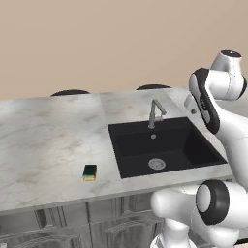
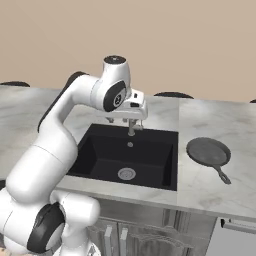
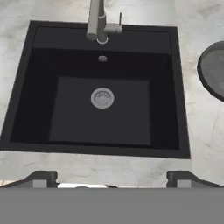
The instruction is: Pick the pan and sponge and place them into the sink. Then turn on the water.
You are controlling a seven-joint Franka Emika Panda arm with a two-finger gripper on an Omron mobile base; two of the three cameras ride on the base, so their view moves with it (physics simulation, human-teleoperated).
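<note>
Matte black rectangular sink point(image 1: 135, 133) with silver drain, dark grey frying pan point(image 2: 208, 151) flat right of sink, green-yellow sponge point(image 1: 89, 172) left of sink

A kitchen: marble countertop point(image 1: 43, 140) with black sink point(image 1: 127, 131) (faucet point(image 1: 155, 113) behind), cabinets point(image 1: 72, 223) below.

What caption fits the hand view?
Open fingers hover above the empty black sink, pan waiting beside it.

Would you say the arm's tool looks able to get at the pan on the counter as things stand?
Probably yes. The tool is open above the sink, and the pan lies uncovered on the counter just right of the sink, handle toward the front edge, with nothing standing between them.
</note>
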